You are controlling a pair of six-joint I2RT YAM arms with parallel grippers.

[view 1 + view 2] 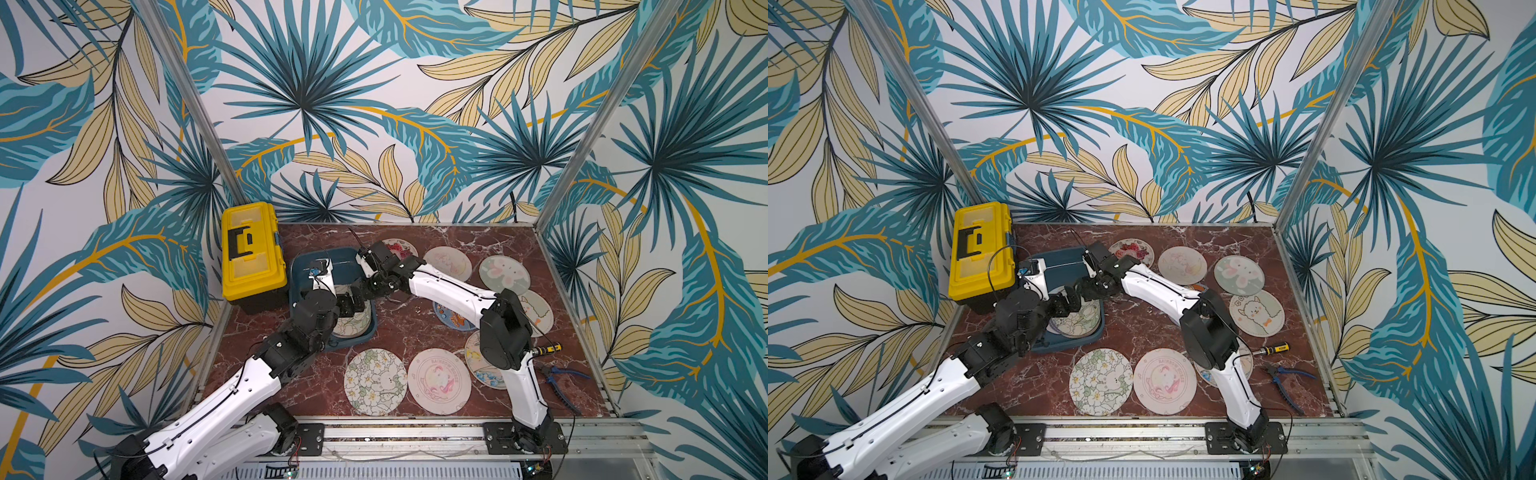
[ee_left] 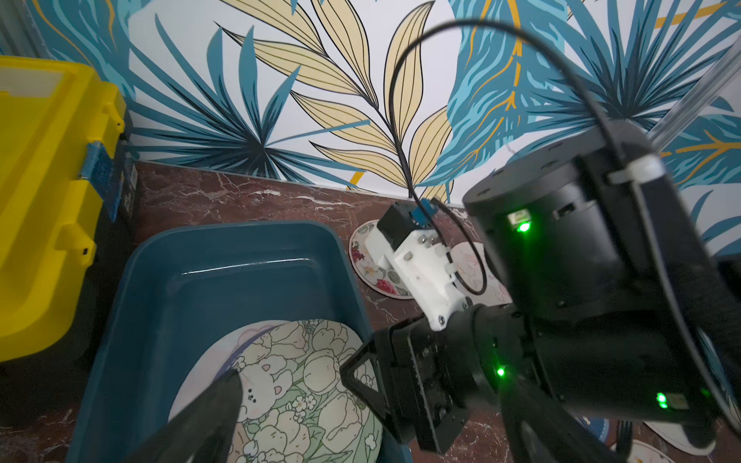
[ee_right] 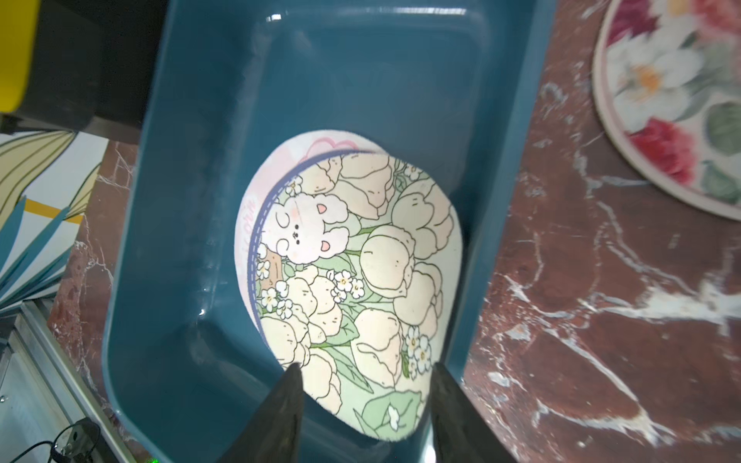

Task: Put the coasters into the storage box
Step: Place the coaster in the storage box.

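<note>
While the right hand hovers unclenched over the storage box | risk: wall-propped coaster may catch the hand on retreat, flip out

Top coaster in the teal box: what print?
The top coaster shows cream tulips, green leaves and a white bunny; clearest in the right wrist view.

The storage box is smooth, glossy teal plastic with bright highlights. The coasters in it look matt and smooth, with clean-cut edges. The table has a polished red marble look, white-veined. At the box's nine o'clock, the toolbox is shiny yellow plastic.
</note>
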